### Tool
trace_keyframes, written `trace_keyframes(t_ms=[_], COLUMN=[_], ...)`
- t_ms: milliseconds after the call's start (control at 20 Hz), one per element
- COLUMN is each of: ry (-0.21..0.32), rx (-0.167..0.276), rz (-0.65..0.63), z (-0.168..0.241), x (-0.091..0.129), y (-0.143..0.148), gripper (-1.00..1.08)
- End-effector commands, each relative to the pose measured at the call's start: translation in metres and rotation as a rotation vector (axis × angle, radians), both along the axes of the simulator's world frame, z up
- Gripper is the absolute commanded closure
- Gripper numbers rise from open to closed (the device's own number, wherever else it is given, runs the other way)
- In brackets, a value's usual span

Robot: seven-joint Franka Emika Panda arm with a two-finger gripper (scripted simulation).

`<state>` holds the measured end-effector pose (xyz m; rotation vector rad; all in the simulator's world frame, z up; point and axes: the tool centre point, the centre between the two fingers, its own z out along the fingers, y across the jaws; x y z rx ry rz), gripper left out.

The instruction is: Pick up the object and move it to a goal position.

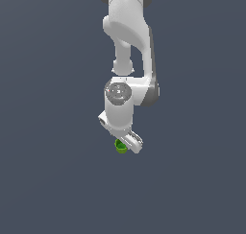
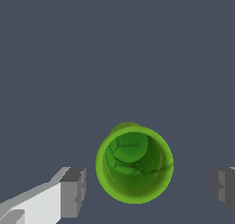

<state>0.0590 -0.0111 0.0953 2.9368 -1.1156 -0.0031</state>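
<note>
The object (image 2: 134,163) is a small bright green cup with a hollow, darker green inside. In the wrist view its mouth faces the camera and it stands between my two grey fingertips (image 2: 73,192), with a gap on each side, so neither pad touches it. My gripper (image 2: 148,186) is open around it. In the exterior view the white arm reaches down and the object (image 1: 120,147) peeks out just under the gripper (image 1: 126,143), only its upper edge covered by the hand.
A plain dark grey surface (image 1: 48,180) fills both views. Nothing else shows on it.
</note>
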Motion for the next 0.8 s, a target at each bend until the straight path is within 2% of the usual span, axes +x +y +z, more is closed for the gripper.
trace_keyframes(t_ms=[0, 400, 750], ry=[-0.001, -0.001, -0.002], rx=[-0.001, -0.001, -0.001], rz=[-0.017, -0.020, -0.023], z=[-0.002, -0.009, -0.043], x=[0.002, 0.002, 0.001], y=[0.000, 0.001, 0.000], gripper=[-0.92, -0.92, -0.92])
